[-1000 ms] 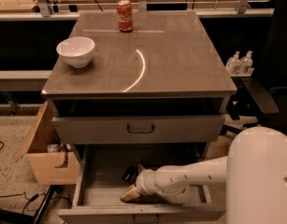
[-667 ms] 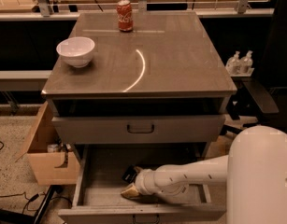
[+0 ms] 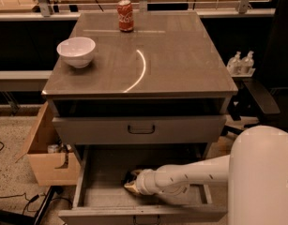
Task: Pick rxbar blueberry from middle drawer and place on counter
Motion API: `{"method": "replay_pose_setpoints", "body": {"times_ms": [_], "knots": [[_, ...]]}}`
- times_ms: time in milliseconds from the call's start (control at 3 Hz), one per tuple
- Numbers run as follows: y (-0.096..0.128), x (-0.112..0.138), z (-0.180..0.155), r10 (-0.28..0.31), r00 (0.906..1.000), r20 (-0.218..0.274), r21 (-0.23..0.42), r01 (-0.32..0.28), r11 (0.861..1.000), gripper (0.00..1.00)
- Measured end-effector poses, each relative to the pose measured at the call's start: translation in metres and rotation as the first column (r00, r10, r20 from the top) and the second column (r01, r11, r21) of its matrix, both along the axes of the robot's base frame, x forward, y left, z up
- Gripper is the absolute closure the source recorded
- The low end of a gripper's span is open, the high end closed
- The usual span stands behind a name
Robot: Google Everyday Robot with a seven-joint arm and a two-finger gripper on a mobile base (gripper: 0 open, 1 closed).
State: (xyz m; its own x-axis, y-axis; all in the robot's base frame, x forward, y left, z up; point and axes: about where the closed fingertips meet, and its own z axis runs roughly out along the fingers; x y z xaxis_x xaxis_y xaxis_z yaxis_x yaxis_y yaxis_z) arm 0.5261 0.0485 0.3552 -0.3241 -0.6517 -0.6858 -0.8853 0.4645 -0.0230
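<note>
First, nearest: white robot body (image 3: 263,177), lower right, with a white arm (image 3: 190,173) reaching left into the open middle drawer (image 3: 81,186).

Pincer (image 3: 130,185): pale tan tip, low over the grey drawer floor, left of centre. It is clenched.

Rxbar blueberry (image 3: 133,174): small dark item in the middle drawer, right at the pincer's far side. Touching or merely beside, cannot tell.

Closed drawer front (image 3: 110,130) with a black loop handle (image 3: 141,129), directly above the open drawer.

Cardboard box (image 3: 45,165): on the floor, left of the cabinet.

Desk (image 3: 181,64): glossy grey-brown top with a curved glare streak (image 3: 140,71).

White bowl (image 3: 76,51): upright, left side of the desk.

Red can (image 3: 125,15): upright, far edge of the desk, well apart from the bowl.
</note>
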Motion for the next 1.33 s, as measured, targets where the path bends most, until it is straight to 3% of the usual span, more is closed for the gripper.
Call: {"method": "replay_pose_setpoints", "body": {"times_ms": [667, 1333], "knots": [[0.000, 0.000, 0.001, 0.000, 1.0000, 0.000, 0.000, 0.000, 1.000, 1.00], [-0.049, 0.001, 0.060, -0.031, 0.9955, -0.089, -0.057, 0.026, 0.998, 1.00]]}}
